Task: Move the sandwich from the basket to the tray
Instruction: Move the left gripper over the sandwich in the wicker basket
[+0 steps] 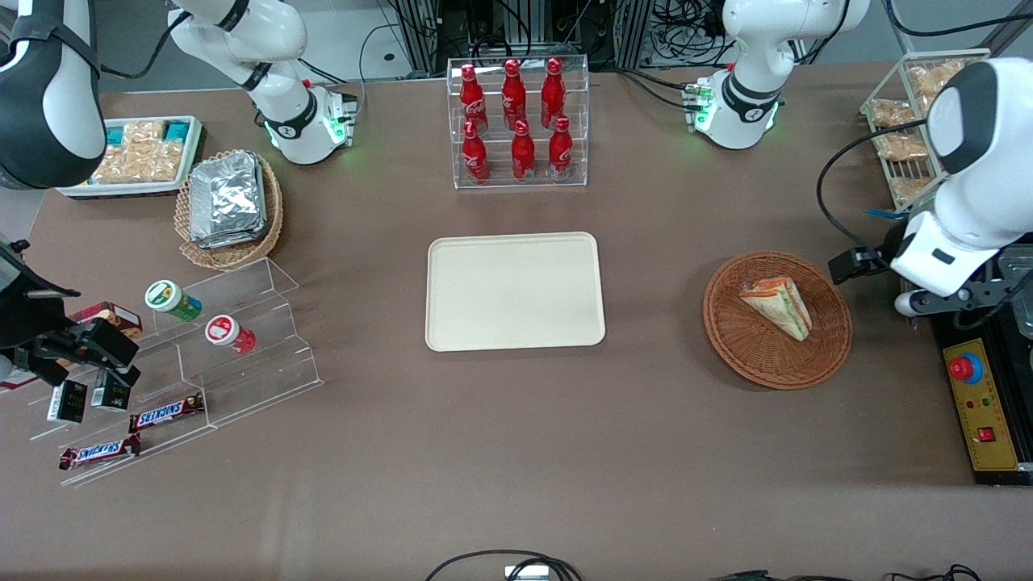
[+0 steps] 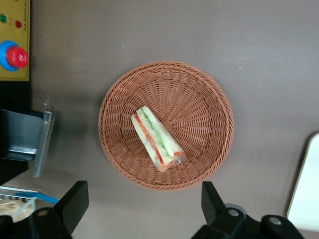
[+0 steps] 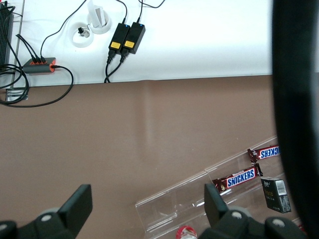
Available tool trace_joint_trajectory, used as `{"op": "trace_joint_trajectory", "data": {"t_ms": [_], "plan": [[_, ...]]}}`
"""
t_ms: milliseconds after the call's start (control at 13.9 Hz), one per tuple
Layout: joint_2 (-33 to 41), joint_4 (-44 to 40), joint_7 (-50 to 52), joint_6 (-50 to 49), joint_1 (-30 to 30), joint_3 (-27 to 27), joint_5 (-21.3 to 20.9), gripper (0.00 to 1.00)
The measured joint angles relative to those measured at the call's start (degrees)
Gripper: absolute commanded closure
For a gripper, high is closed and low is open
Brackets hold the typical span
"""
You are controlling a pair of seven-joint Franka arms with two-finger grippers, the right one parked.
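Note:
The sandwich (image 1: 779, 305) (image 2: 157, 139), a wrapped triangular wedge with green and red filling, lies in the round reddish-brown wicker basket (image 1: 726, 339) (image 2: 199, 89). The cream tray (image 1: 515, 290) (image 2: 306, 189) lies flat at mid-table with nothing on it, toward the parked arm's end from the basket. My gripper (image 1: 855, 265) (image 2: 143, 204) hangs above the table just outside the basket's rim, toward the working arm's end. It is open wide, with bare table between the black fingers (image 2: 75, 199).
A clear rack of red bottles (image 1: 520, 121) stands farther from the front camera than the tray. A yellow control box with a red button (image 1: 980, 403) (image 2: 15, 55) sits by the gripper. A tan basket of foil packets (image 1: 230, 206) and an acrylic snack stand (image 1: 186, 355) lie toward the parked arm's end.

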State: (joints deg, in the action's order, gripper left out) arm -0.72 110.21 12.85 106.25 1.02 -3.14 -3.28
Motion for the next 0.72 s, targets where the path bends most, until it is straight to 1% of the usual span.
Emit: {"op": "trace_joint_trajectory", "data": {"t_ms": [360,719], "plan": [[1.26,12.42,9.67,12.19,-0.03,-0.02,0.00,0.00],[0.88,17.08,16.12,17.98,-0.12,-0.14,0.00,0.00]]}}
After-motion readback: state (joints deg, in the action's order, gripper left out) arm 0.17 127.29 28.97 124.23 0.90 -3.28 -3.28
